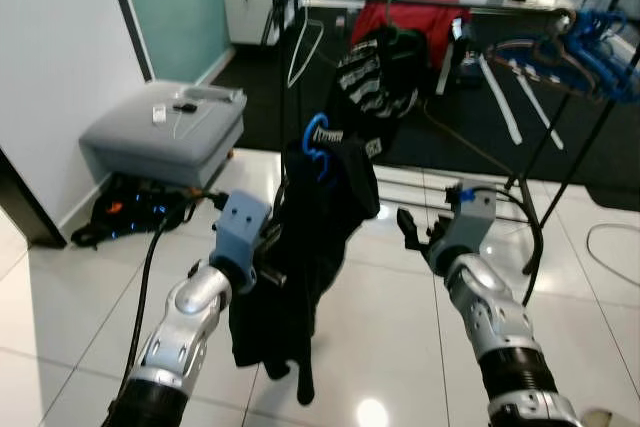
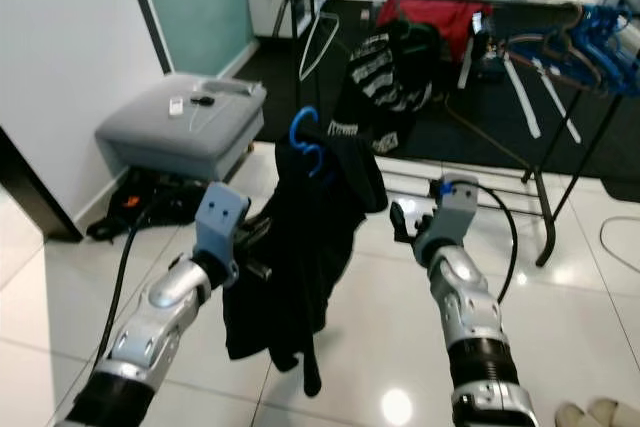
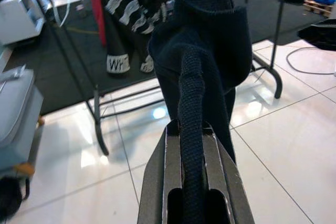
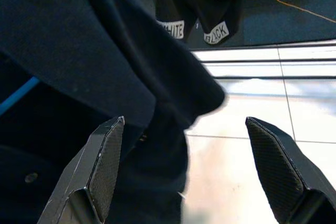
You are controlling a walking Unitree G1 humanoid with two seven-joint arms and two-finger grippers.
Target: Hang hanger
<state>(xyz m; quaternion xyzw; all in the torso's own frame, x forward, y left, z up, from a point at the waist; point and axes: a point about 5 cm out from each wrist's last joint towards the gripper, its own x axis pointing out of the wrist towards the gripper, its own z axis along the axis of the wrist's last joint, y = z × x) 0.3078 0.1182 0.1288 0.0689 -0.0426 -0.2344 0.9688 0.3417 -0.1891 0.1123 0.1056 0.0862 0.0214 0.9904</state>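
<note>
A dark garment (image 1: 312, 237) hangs on a blue hanger whose hook (image 1: 318, 141) sticks out at its top, held up over the tiled floor. My left gripper (image 3: 191, 129) is shut on a thick fold of this garment (image 3: 199, 61), gripping it from the left side (image 1: 268, 255). My right gripper (image 1: 412, 230) stands open just right of the garment, apart from it; its wrist view has the fingertips (image 4: 107, 145) spread wide with the dark cloth (image 4: 79, 72) close ahead. Behind runs a clothes rack rail (image 1: 430, 5).
On the rack hang a striped black-and-white garment (image 1: 365, 72), a red one (image 1: 415, 7), a white hanger (image 1: 303, 52) and several blue hangers (image 1: 590, 42). A grey padded box (image 1: 165, 132) and a black bag (image 1: 130, 212) sit at the left wall.
</note>
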